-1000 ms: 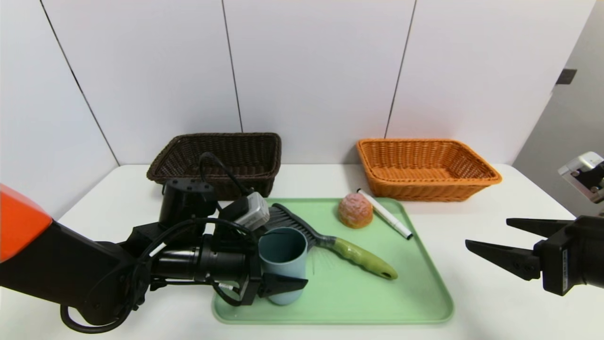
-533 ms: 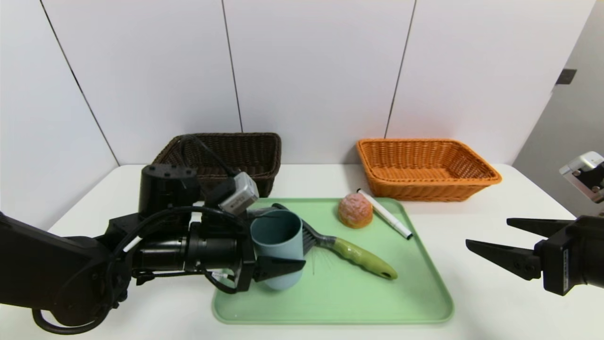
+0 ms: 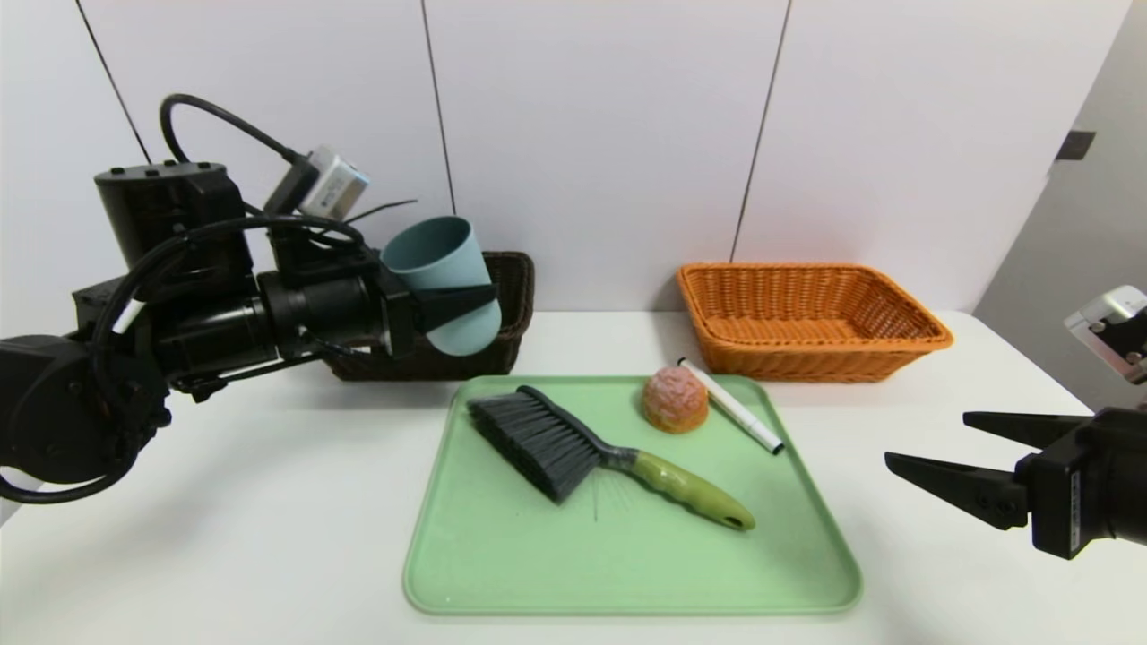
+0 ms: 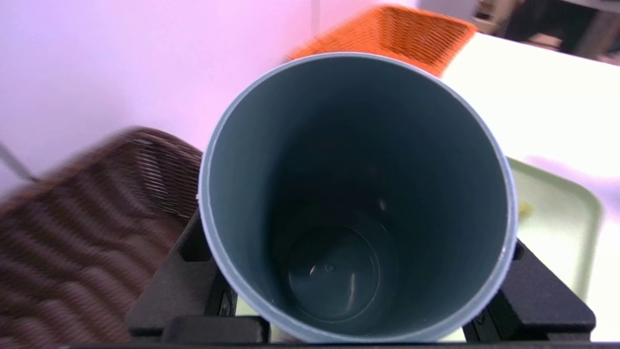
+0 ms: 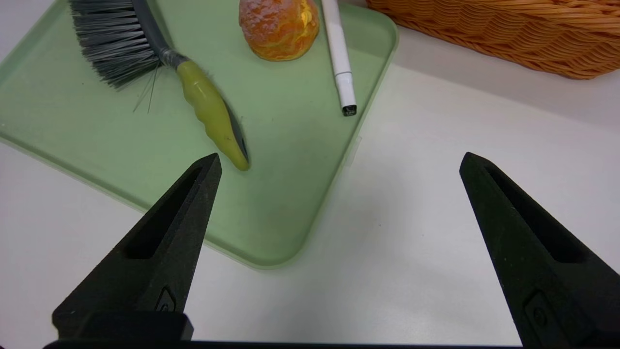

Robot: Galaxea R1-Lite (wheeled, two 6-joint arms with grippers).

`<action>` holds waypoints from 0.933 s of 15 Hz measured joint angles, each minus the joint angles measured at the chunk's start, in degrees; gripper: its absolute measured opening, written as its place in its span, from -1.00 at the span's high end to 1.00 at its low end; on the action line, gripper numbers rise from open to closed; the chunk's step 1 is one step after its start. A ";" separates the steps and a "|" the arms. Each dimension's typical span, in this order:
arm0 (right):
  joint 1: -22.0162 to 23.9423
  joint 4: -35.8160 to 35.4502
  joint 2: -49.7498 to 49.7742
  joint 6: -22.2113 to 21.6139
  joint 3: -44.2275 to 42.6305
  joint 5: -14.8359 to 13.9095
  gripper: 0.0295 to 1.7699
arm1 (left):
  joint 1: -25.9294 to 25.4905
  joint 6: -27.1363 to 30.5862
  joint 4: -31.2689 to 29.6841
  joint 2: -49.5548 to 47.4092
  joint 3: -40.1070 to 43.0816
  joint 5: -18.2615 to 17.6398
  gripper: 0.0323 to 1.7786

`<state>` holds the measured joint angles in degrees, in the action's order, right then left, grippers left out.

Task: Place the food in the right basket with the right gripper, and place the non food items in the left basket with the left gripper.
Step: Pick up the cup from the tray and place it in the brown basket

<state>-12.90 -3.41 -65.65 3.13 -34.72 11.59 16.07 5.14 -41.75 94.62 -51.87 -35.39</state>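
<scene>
Left hand [image 3: 452, 305] clamped on tilted cup [image 3: 444, 282], aloft by brown basket [image 3: 513, 296]. Best carried over the rim, lowered, then released. Right hand [image 3: 932, 457] wide, idle beside tray [image 3: 627, 573].

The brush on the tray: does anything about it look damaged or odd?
Yes. A few thin loose bristles stick out from the brush near its neck and lie splayed on the green tray; they show in both the head and right wrist views.

cup [image 3: 445, 279] blue-grey | tray [image 3: 502, 573] pale green | brush [image 3: 591, 457] dark bristles, green handle
</scene>
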 joint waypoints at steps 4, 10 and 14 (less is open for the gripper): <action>-0.02 -0.09 -0.22 0.02 -0.20 0.11 -0.92 | -4.22 0.00 -0.09 3.83 -6.70 -0.02 -0.29; 0.00 -0.09 -0.48 0.00 -0.63 -0.30 -0.92 | -11.17 0.11 -0.22 16.46 -19.15 0.83 -0.29; 0.02 0.04 -0.72 -0.13 -0.59 -0.38 -0.92 | -14.95 0.72 0.09 22.91 -22.52 0.96 -0.29</action>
<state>-12.87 -3.38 -66.37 3.00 -35.30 11.22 1.12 5.86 -41.67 117.53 -74.39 -34.43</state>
